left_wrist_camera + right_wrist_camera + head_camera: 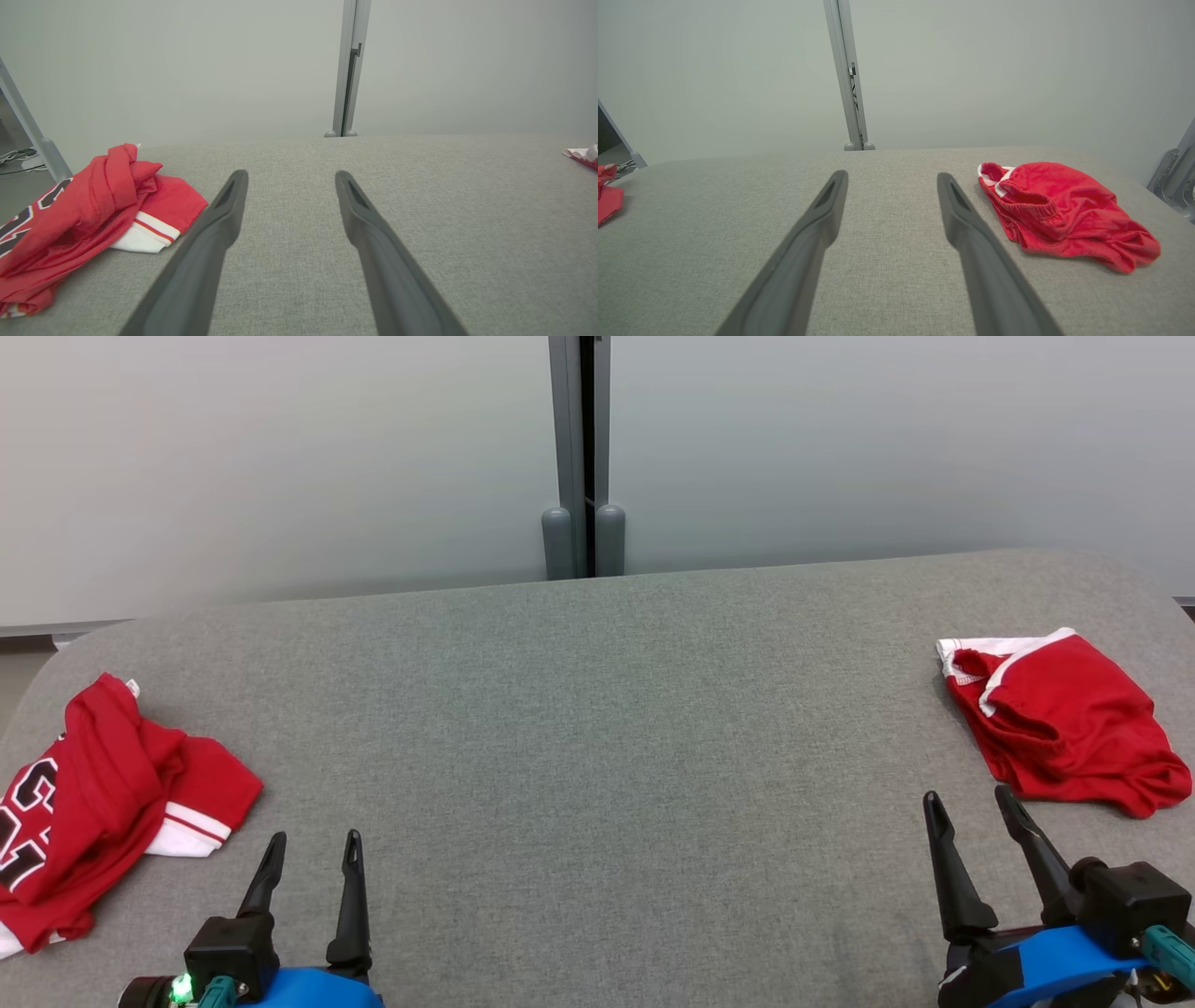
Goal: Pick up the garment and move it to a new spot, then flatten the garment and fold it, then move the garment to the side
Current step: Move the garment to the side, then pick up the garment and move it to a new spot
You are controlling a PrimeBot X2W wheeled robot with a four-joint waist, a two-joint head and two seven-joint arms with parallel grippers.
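The grey table [597, 709] carries two red garments, and the task does not say which one is meant, so the robot may pick the wrong one.

The jersey [103, 793] lies bunched at the left edge, partly past the head view's border. A pinch there would likely catch several layers, and it could slide off the table. Its long axis runs near to far, and its striped sleeve points right, toward the middle.

The shorts [1064, 728] sit crumpled at the right. Their white-trimmed waistband is at the far left end and the hems are at the near right, so the axis is diagonal. A grab in the middle would leave them balled up.

The left gripper [313, 845] and the right gripper [966, 798] hang at the near edge, jaws wide and empty. Each is just beside its nearer garment without touching it.
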